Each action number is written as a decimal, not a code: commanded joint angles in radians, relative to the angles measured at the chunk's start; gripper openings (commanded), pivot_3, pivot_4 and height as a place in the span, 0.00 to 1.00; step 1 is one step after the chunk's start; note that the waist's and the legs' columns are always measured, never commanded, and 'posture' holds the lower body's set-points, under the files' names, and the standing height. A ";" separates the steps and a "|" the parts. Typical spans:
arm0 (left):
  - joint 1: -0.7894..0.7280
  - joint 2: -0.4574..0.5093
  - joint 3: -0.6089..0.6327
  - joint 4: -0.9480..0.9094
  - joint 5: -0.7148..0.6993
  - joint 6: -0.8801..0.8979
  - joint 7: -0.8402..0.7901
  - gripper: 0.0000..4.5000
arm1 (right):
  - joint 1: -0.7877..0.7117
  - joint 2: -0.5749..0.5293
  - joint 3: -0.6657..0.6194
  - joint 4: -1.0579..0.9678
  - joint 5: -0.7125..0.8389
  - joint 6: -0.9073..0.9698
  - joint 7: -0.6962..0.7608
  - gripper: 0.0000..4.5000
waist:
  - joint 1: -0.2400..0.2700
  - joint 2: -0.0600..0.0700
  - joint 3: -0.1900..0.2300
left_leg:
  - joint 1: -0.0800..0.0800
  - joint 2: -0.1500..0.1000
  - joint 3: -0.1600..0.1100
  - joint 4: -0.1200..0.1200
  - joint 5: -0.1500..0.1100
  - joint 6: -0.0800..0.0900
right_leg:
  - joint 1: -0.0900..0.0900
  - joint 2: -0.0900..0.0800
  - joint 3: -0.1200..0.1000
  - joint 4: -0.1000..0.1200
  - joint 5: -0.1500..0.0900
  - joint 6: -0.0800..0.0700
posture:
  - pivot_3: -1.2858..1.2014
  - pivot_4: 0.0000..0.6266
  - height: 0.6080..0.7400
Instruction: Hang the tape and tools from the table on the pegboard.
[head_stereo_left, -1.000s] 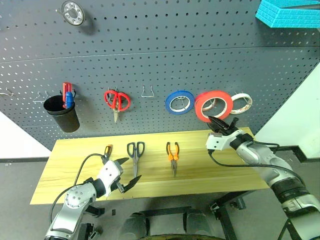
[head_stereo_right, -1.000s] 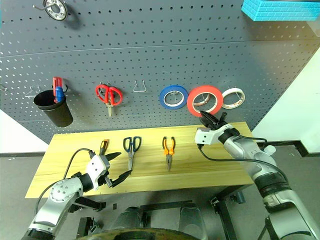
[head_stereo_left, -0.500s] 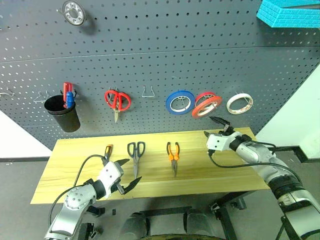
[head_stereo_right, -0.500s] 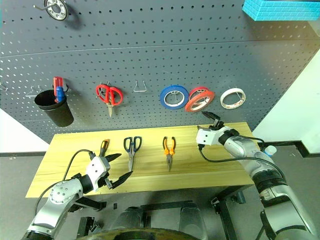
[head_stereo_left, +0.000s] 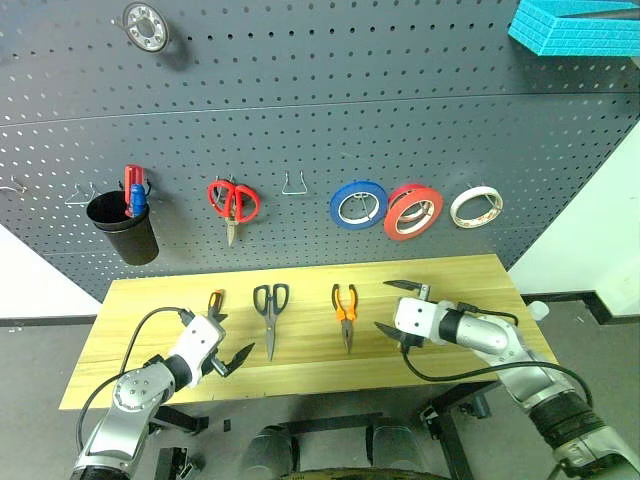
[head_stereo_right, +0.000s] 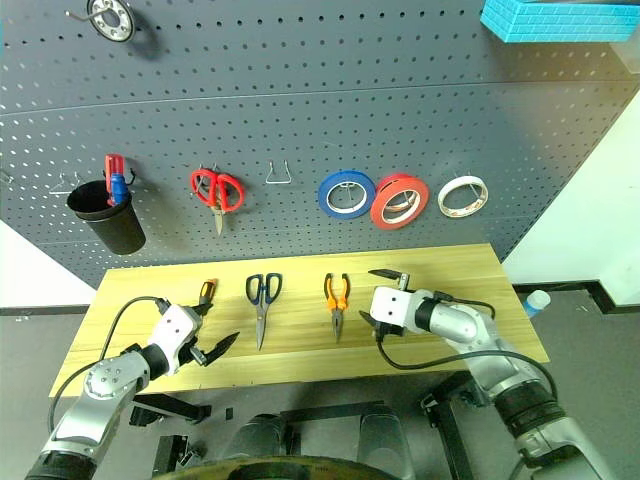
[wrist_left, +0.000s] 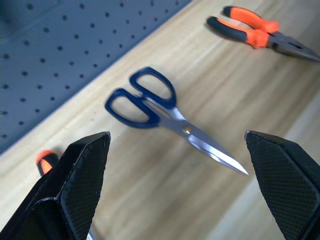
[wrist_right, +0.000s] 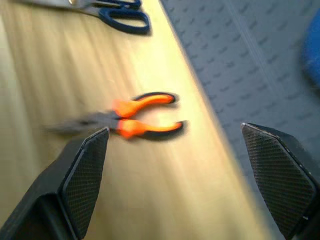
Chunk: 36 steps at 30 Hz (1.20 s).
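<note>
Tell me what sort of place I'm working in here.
Likely a workshop tool station: a dark pegboard hung with tape rolls and red scissors, above a wooden table holding pliers.

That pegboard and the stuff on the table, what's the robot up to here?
It is hanging things from the table on the pegboard. The red tape already hangs on a hook between a blue roll and a white roll. The pliers, scissors and screwdriver lie on the table. The right gripper, open and empty, is beside the pliers; the left gripper, open, is near the scissors.
</note>
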 joint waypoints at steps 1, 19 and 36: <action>-0.011 0.029 0.021 0.027 0.024 0.003 0.015 1.00 | -0.061 0.087 0.000 -0.044 0.071 0.280 0.046 0.98 | -0.001 0.000 0.000 | -0.001 0.000 0.000 0.000 0.000 0.000 | -0.001 0.000 0.000 0.000 0.000 0.000 | 0.49 0.10 0.98; 0.020 0.055 0.041 0.016 0.026 0.004 0.041 1.00 | -0.259 0.591 -0.100 0.052 0.086 1.127 -0.417 0.98 | -0.005 0.010 0.011 | -0.005 0.002 -0.002 -0.004 0.000 0.000 | -0.011 0.003 0.000 0.005 0.002 0.003 | 0.50 0.16 0.98; 0.018 0.095 -0.016 -0.001 0.007 0.052 -0.133 1.00 | -0.386 0.754 -0.295 0.310 0.130 1.116 -0.651 0.98 | -0.052 0.015 0.020 | -0.005 0.003 -0.003 -0.004 0.000 0.000 | -0.013 0.003 0.000 0.010 0.001 0.004 | 0.50 0.16 0.98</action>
